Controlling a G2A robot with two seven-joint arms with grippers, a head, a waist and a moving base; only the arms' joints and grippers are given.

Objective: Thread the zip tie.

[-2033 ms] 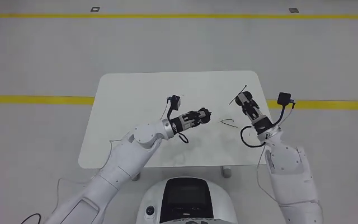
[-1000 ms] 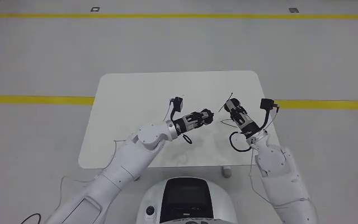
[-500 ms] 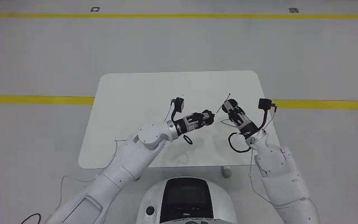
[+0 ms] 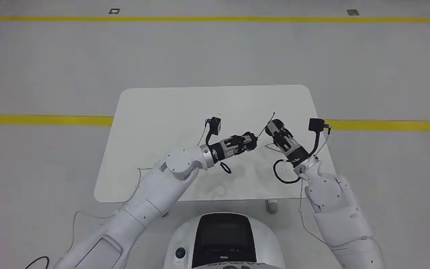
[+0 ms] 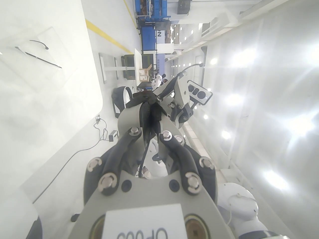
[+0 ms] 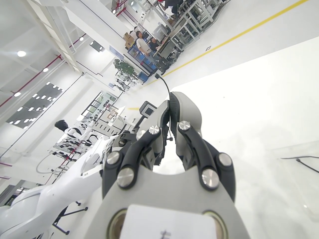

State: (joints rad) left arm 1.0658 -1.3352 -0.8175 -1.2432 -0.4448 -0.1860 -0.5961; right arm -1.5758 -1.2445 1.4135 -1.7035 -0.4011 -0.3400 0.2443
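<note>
**Task item.** The zip tie (image 6: 167,87) is a thin black strip clamped in the right gripper (image 4: 270,126), whose fingers are pressed together on it. It curves out past the fingertips and ends in its small square head. From above, it runs as a slanted line over the right-centre of the table (image 4: 168,134), one end towards the far edge and the other close to the tip of the left gripper (image 4: 252,141).

**Left gripper.** The fingers are pressed together around a thin black strip (image 5: 145,150) that runs back between them towards the wrist. Whether this is a second tie cannot be told. The dark pads hide the grip point.

**Position.** Both grippers are held above the table right of centre, tips facing each other, near but apart. The left one is slightly nearer to the robot.

**Surroundings.** Loose black ties lie flat on a clear sheet (image 5: 63,50) on the table: a straight one (image 5: 43,60) and a curved one (image 5: 39,42), close together but apart. The right forearm crosses above that area in the top view. A yellow floor line (image 4: 54,120) passes behind the table.
</note>
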